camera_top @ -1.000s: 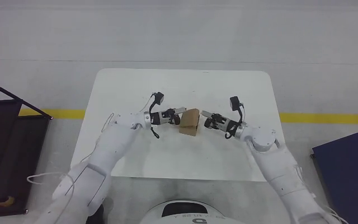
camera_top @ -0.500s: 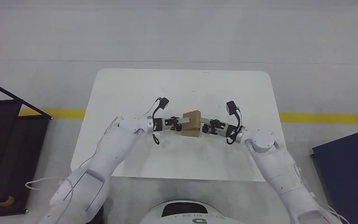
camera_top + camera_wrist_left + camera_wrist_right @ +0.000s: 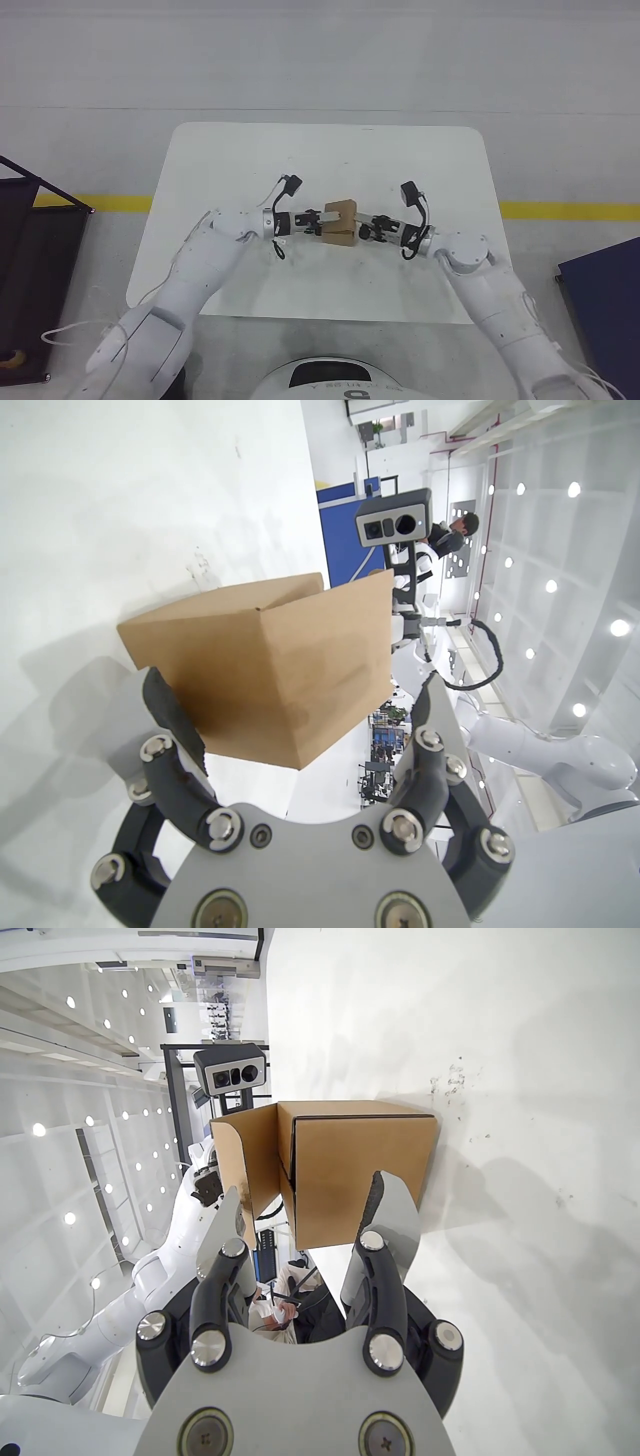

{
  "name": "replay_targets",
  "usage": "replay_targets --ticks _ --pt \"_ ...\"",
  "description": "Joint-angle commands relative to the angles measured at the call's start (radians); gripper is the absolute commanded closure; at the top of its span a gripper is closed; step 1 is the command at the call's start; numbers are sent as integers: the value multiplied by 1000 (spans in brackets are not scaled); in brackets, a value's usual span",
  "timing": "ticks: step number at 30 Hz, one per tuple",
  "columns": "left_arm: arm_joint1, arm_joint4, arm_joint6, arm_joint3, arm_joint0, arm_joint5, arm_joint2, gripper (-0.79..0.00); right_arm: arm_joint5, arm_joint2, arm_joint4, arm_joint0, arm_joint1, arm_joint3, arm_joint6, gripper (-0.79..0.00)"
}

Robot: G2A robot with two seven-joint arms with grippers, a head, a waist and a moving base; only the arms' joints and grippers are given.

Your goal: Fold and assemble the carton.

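On the rounded white table (image 3: 220,160), the left gripper (image 3: 316,220) lies level with the tabletop, its two fingers spread wide around a corner of the small brown cardboard carton (image 3: 343,221). In the left wrist view the dark-padded finger (image 3: 167,705) on the table side meets the carton's lower edge, while the other finger (image 3: 430,700) stands clear of the cardboard. The carton rests on the table between the two arms, near the middle, with one round-cornered flap (image 3: 232,1153) standing out unfolded on the side away from the tabletop. Opposite, the right gripper (image 3: 366,224) is likewise parted, one finger (image 3: 387,1198) across the carton's closed end face, the other (image 3: 227,1218) just beside the loose flap; whether either presses the cardboard cannot be told
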Motion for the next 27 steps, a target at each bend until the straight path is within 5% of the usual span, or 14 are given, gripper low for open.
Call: replay_targets --ticks 1,11,27 --pt "0 -1 2 2 -1 3 1 -785 3 -6 -2 3 -1 1 1 -474" --pt "-4 -12 -3 3 -6 8 13 -785 21 -33 -16 24 -3 15 6 -400" --pt "-4 -3 -2 3 -12 16 25 -785 25 -53 -15 40 -3 29 6 -406"
